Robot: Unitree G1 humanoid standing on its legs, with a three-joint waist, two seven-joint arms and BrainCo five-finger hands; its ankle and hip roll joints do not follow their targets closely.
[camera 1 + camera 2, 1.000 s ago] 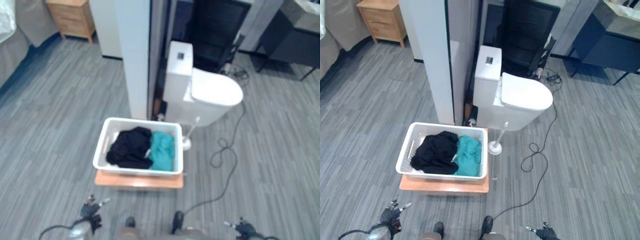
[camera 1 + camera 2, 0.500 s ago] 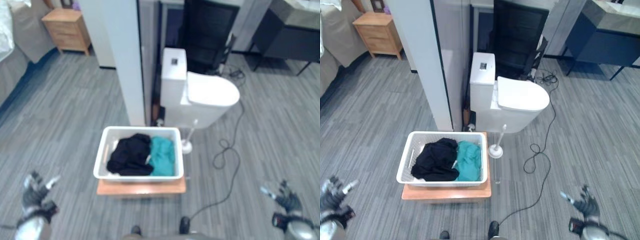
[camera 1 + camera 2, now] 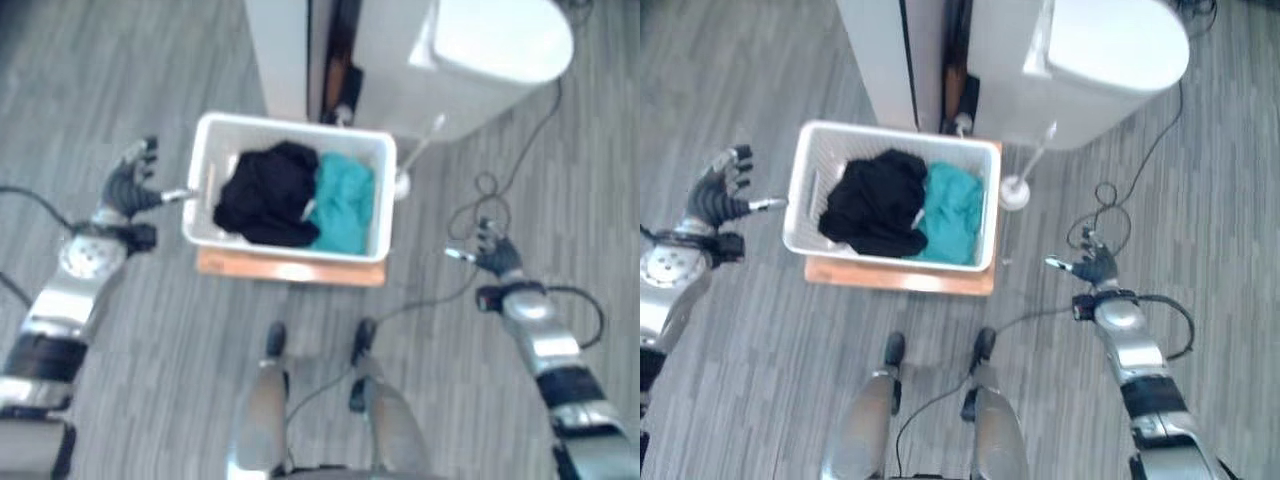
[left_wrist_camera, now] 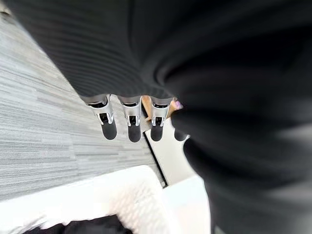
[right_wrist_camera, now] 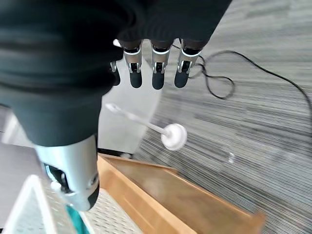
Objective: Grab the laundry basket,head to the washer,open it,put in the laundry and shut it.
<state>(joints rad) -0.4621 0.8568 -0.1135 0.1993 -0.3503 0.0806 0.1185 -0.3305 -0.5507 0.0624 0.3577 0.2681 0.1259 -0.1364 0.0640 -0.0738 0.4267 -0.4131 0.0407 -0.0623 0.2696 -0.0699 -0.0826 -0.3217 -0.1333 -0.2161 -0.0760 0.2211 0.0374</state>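
A white laundry basket (image 3: 204,171) sits on a low wooden stand (image 3: 290,270) on the grey floor. It holds a black garment (image 3: 262,195) and a teal garment (image 3: 345,200). My left hand (image 3: 130,187) hovers just left of the basket's left rim, fingers straight and spread, holding nothing. My right hand (image 3: 494,254) is out to the right of the basket, well apart from it, also open. The right wrist view looks past straight fingers (image 5: 155,73) at the stand's corner (image 5: 165,195).
A white toilet (image 3: 480,50) stands right behind the basket, with a toilet brush (image 3: 405,180) by the basket's far right corner. A white partition panel (image 3: 285,55) rises behind the basket. A black cord (image 3: 490,190) lies on the floor at the right.
The view has tipped down and closer over the basket. Both arms have come up and forward: the left hand now flanks the basket's left rim, the right hand is out at its right.
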